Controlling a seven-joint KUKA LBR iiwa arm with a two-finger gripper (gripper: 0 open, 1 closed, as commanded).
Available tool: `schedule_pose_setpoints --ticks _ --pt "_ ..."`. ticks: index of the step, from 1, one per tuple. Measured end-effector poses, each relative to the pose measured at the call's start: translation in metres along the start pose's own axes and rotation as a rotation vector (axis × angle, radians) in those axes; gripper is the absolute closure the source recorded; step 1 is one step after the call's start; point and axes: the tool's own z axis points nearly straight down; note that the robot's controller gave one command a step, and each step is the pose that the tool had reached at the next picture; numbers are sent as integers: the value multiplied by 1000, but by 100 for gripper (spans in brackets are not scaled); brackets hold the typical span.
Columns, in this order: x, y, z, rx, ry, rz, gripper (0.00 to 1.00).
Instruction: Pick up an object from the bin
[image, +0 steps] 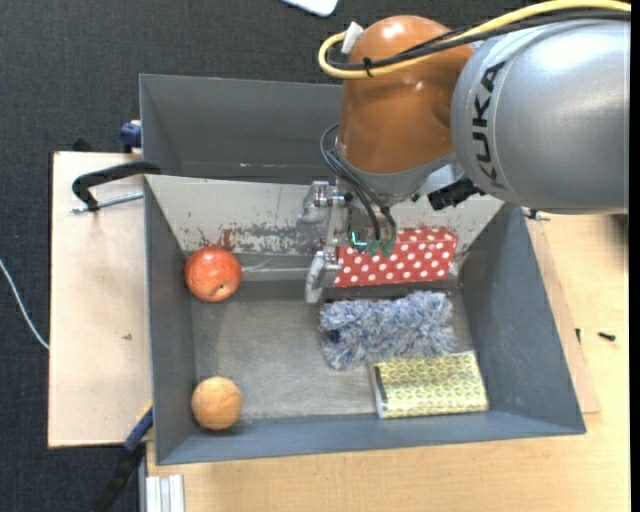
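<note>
Seemingly the jaws are hanging at the left end of the red white-dotted box (400, 258), lying centre-right in the bin (250, 110) just above a fluffy blue-and-white cloth (385, 328) — open or closed, I cannot tell — so they should be straddling that end squarely before lifting.

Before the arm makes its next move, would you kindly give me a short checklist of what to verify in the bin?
1. Gripper at the left end of the red white-dotted box: ok.
2. Box actually gripped: cannot tell.
3. Blue-and-white fluffy cloth well apart from the box: not ok, it lies close along the box's near side.
4. Red apple and orange out of the way at the left: ok.
5. Yellow patterned pad away from the gripper: ok.
</note>
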Motion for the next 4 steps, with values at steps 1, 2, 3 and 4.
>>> schedule_pose_setpoints --ticks 1,2,3,4 --pt "-2 -1 -5 -1 -9 2 0" --pt "5 -30 59 -2 -12 49 0" --pt "-1 -70 141 -2 -11 56 0" --pt "22 -122 167 -11 -16 166 0"
